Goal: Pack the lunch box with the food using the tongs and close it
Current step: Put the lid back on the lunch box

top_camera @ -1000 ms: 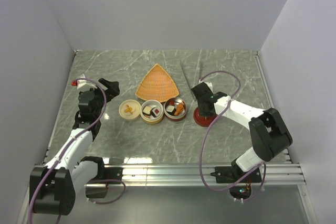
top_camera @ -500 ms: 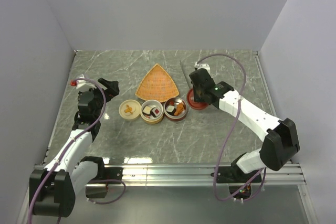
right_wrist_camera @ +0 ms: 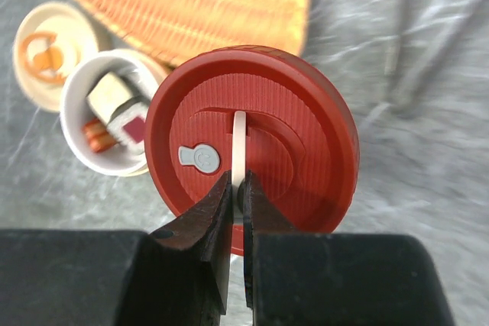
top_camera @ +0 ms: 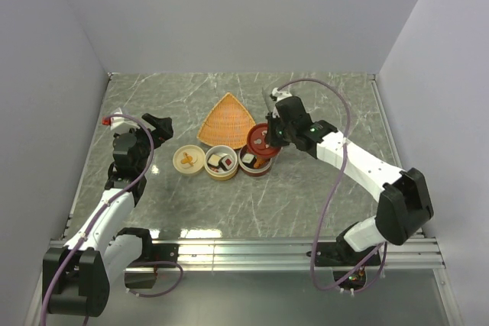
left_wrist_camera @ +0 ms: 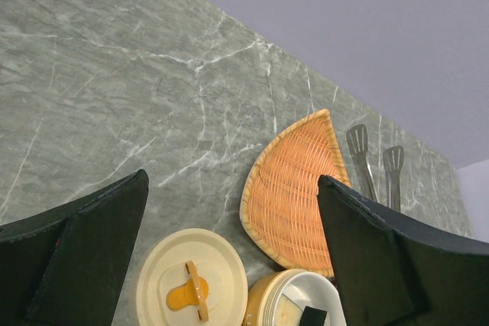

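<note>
My right gripper (right_wrist_camera: 237, 188) is shut on the white handle (right_wrist_camera: 239, 139) of the red round lid (right_wrist_camera: 306, 135). It holds the lid in the air over the dark red container (top_camera: 254, 163), partly covering it. Beside that stands the cream container (top_camera: 221, 163), with black-and-white and red food pieces (right_wrist_camera: 118, 108) inside. Orange food (top_camera: 263, 159) shows in the red container. The tongs (left_wrist_camera: 359, 146) lie on the table to the right of the basket, partly hidden by my right arm in the top view. At the left my left gripper (left_wrist_camera: 233, 188) hangs open and empty to the left of the cream lid (left_wrist_camera: 191, 292).
A woven orange basket (top_camera: 227, 121) lies behind the containers. The cream lid (top_camera: 188, 159) with an orange handle sits left of the cream container. Walls close the table at the back and both sides.
My right arm has lifted the red lid off the table to the right of the containers and carried it left, over the dark red container. The left arm has not moved.
</note>
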`<state>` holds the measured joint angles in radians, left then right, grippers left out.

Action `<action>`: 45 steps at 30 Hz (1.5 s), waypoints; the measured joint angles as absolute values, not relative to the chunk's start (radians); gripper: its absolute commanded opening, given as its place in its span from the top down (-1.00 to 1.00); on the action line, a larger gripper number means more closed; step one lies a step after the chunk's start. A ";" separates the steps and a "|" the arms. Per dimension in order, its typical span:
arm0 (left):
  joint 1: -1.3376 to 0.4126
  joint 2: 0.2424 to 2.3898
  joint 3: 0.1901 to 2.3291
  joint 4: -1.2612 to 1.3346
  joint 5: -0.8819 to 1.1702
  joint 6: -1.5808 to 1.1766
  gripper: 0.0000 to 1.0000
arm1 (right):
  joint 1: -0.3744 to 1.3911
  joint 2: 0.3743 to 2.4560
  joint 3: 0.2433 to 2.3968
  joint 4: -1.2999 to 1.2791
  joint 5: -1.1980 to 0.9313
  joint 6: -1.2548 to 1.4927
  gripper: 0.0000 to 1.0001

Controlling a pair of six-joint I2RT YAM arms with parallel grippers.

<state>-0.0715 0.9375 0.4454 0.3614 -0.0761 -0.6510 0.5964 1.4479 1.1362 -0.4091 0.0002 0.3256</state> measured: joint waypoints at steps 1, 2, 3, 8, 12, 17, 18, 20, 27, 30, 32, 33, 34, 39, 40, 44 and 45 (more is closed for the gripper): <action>-0.072 0.937 0.445 0.361 -0.076 -0.651 -0.99 | 0.596 1.464 1.134 -0.398 -0.024 0.326 1.00; -0.072 0.937 0.445 0.361 -0.076 -0.651 -0.99 | 0.596 1.477 1.130 -0.385 -0.045 0.329 1.00; -0.072 0.937 0.445 0.361 -0.076 -0.651 -0.99 | 0.596 1.491 1.124 -0.371 -0.065 0.330 1.00; -0.072 0.937 0.445 0.361 -0.076 -0.651 -0.99 | 0.595 1.567 1.120 -0.339 -0.149 0.339 1.00; -0.072 0.937 0.445 0.361 -0.076 -0.651 -0.99 | 0.595 1.610 1.120 -0.327 -0.185 0.345 1.00; -0.072 0.937 0.445 0.361 -0.076 -0.651 -0.99 | 0.595 1.630 1.119 -0.324 -0.204 0.348 1.00; -0.072 0.937 0.445 0.361 -0.076 -0.651 -0.99 | 0.595 1.630 1.119 -0.323 -0.204 0.349 1.00; -0.072 0.937 0.445 0.361 -0.076 -0.651 -0.99 | 0.595 1.630 1.118 -0.323 -0.203 0.351 1.00; -0.072 0.937 0.445 0.361 -0.076 -0.651 -0.99 | 0.594 1.630 1.107 -0.313 -0.200 0.352 1.00; -0.072 0.937 0.445 0.361 -0.076 -0.651 -0.99 | 0.591 1.630 1.105 -0.312 -0.200 0.356 1.00; -0.072 0.937 0.445 0.361 -0.076 -0.651 -0.99 | 0.591 1.630 1.104 -0.310 -0.200 0.358 1.00; -0.072 0.937 0.445 0.361 -0.076 -0.651 -0.99 | 0.591 1.629 1.103 -0.308 -0.199 0.359 1.00; -0.072 0.937 0.445 0.361 -0.076 -0.651 -0.99 | 0.591 1.629 1.102 -0.307 -0.198 0.359 1.00; -0.072 0.937 0.445 0.361 -0.076 -0.651 -0.99 | 0.589 1.621 1.090 -0.297 -0.191 0.363 1.00; -0.072 0.937 0.445 0.361 -0.076 -0.651 -0.99 | 0.588 1.618 1.087 -0.298 -0.186 0.361 1.00; -0.072 0.937 0.445 0.361 -0.076 -0.651 -0.99 | 0.585 1.616 1.068 -0.309 -0.162 0.358 1.00; -0.072 0.937 0.445 0.361 -0.076 -0.651 -0.99 | 0.584 1.613 1.067 -0.313 -0.158 0.358 1.00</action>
